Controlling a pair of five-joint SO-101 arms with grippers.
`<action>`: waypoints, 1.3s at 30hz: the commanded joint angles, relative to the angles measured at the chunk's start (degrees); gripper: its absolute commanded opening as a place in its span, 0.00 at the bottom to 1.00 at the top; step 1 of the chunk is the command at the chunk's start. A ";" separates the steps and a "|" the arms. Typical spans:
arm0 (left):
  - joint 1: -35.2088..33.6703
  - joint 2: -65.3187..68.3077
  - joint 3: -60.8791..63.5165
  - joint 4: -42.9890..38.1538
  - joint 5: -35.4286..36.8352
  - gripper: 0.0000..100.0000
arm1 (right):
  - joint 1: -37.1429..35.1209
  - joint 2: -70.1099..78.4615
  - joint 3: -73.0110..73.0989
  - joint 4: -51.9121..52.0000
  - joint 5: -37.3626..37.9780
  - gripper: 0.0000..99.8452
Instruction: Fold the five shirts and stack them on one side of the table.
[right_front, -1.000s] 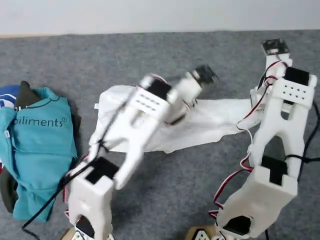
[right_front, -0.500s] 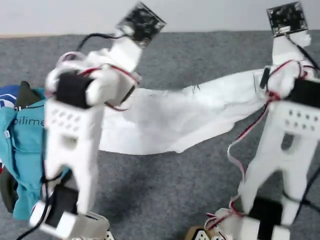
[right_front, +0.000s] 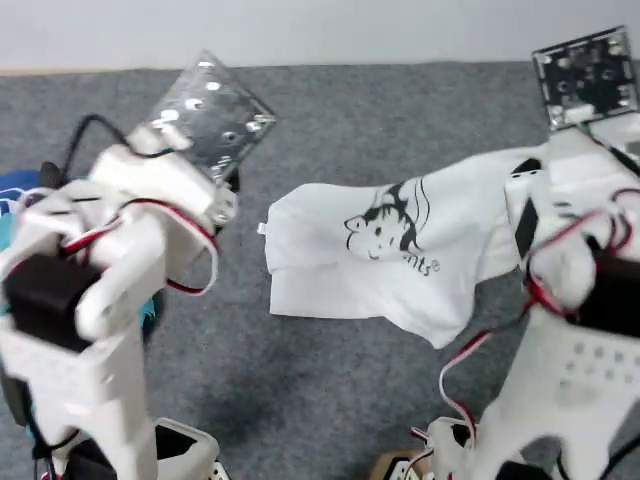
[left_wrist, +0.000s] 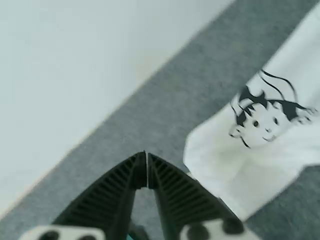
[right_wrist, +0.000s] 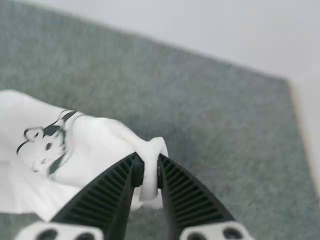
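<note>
A robotics lab bench: 2 bare-wired arms (right_front: 100, 300) on grey felt table (right_front: 330, 400), plain wall (right_front: 300, 30).

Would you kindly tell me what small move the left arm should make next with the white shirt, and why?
Probably lower the left gripper, open it, and take the near free edge of the white shirt: its jaws are shut on nothing above the table, while the right gripper pinches just one bunched corner.

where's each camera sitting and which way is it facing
High view: fixed above the table, looking down; both arms show.
Left wrist view: on the left arm, looking past its shut left gripper.
Right wrist view: on the right arm, looking past its right gripper, shut on the white shirt.
All three share the shirt.
</note>
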 joint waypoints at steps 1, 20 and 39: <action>5.45 0.44 7.96 1.23 1.23 0.01 | -0.48 3.21 2.02 -0.92 -0.18 0.01; 31.03 39.82 21.67 -26.02 8.35 0.13 | 8.92 25.45 7.21 -17.36 -0.09 0.01; 35.87 75.43 -20.53 -17.85 10.29 0.17 | 8.57 25.80 7.30 -17.45 -0.18 0.01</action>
